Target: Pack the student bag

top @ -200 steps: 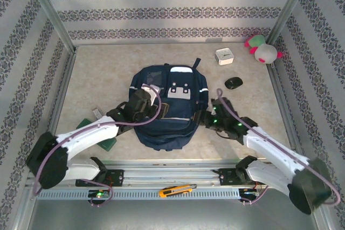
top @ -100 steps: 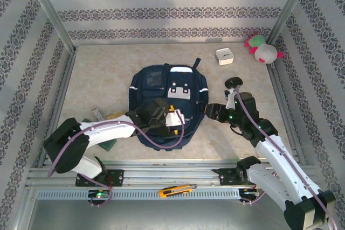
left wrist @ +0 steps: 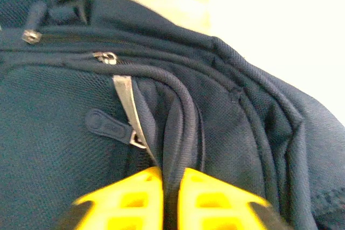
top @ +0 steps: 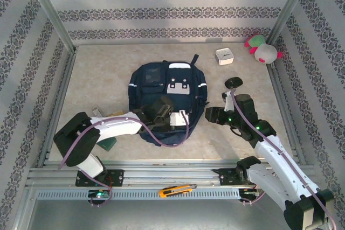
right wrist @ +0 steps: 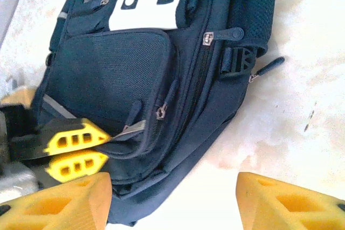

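The large navy-blue fabric student bag [top: 167, 87] with white patches lies flat, front up, in the middle of the pale desk [top: 102, 74], its top toward the far edge. The left claw [left wrist: 171, 187] is closed almost completely, pinching a raised fabric ridge at the edge of the mesh front pocket [right wrist: 113, 74], probably to hold the cloth taut so a zip can run. The right claw [right wrist: 172, 200] hovers wide and empty just beside the bag's right flank, seemingly placed to take the small metal zip pull [right wrist: 159, 112].
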Controlling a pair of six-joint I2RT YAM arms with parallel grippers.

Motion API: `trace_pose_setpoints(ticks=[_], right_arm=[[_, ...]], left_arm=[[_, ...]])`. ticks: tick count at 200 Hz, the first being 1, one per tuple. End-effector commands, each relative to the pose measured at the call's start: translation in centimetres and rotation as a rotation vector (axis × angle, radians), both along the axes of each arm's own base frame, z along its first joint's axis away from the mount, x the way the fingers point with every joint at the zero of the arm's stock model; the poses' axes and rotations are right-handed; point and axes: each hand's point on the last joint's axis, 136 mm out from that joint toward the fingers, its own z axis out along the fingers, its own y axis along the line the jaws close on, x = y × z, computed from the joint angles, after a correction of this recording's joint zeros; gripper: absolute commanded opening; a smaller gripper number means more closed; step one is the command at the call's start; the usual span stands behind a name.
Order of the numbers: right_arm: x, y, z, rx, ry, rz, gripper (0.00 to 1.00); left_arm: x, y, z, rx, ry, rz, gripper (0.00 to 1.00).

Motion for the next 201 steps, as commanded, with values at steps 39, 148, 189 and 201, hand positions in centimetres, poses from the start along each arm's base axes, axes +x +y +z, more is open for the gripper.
trace_pose_setpoints(ticks=[39, 148, 189, 201], right_arm=[[3.0, 0.8, 3.2, -0.379, -0.386, 0.383, 0.61], [9.5, 3.2, -2.6, -0.4, -0.395, 1.066, 0.59], [9.0, 4.0, -4.6, -0.294, -0.252, 1.185, 0.61], [8.9, 4.4, -5.1, -0.273, -0.228, 1.201, 0.6]], left_arm=[[-0.5, 1.7, 14.0, -0.483, -0.027, -0.05, 0.0], [-0.5, 2.8, 14.8, -0.564, -0.036, -0.089, 0.0], [-0.6, 2.7, 14.8, -0.57, -0.033, -0.099, 0.0], [-0.7, 2.6, 14.8, -0.578, -0.029, -0.103, 0.0]])
